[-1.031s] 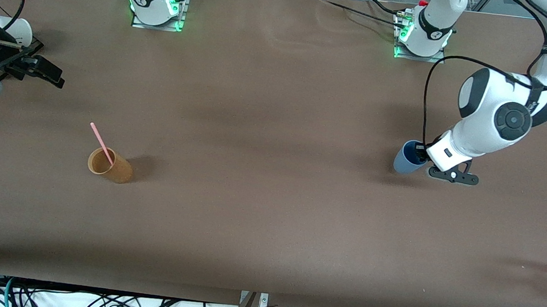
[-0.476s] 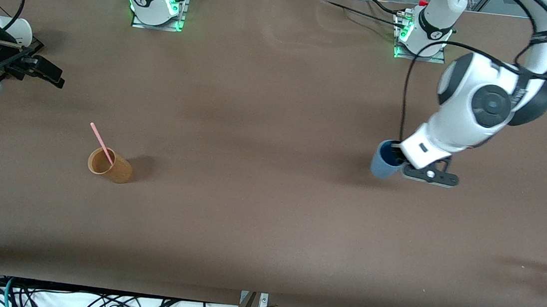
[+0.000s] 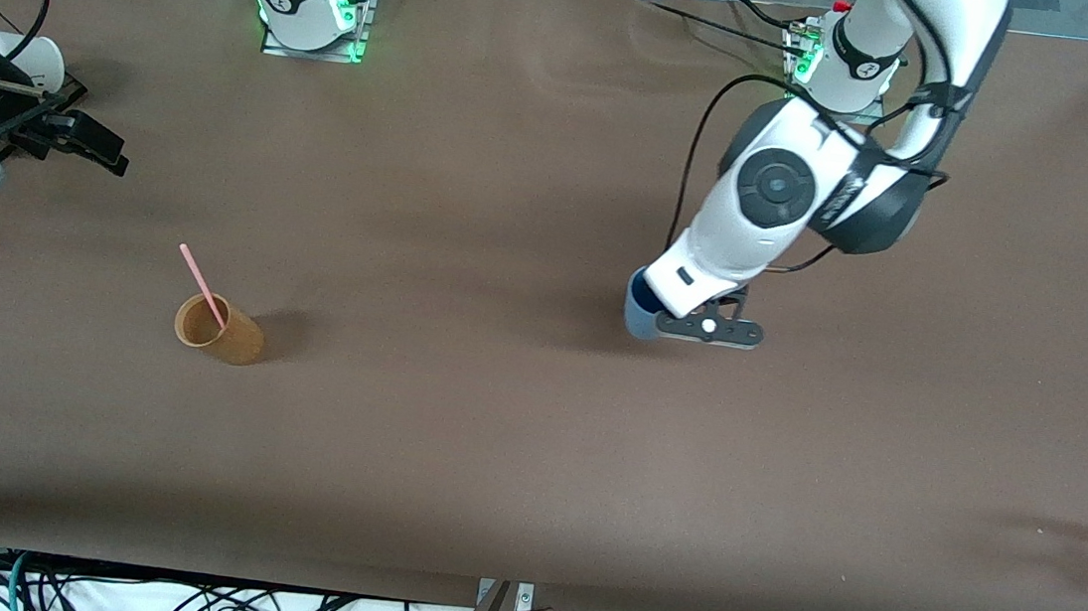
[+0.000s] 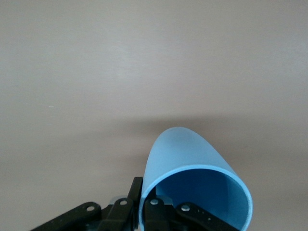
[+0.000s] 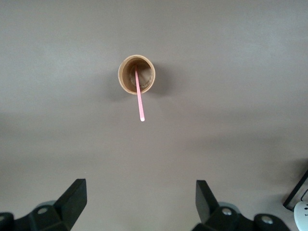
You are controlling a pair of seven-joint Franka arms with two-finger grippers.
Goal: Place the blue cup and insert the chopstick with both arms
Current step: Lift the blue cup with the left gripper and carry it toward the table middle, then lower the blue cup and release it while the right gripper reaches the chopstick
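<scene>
Table [image 3: 509, 462]: one, brown, carrying everything.

Arms: two. Left arm working, right arm waiting at its end of table.

Left pincer [image 3: 678, 310] hanging over table middle, pinching blue cup [image 3: 638, 317] by rim, one finger inside; cup tilting, not yet placed.

Right pincer [image 5: 139, 199] spread wide, holding nothing, looking down on brown cup [image 3: 220, 329].

Cups: three counted — one blue, one brown, one white [image 3: 28, 61] beside right arm.

Chopstick [image 3: 202, 286]: one, pink, leaning in brown cup.

Judging early stage: placing cup and moving chopstick both remaining.
</scene>
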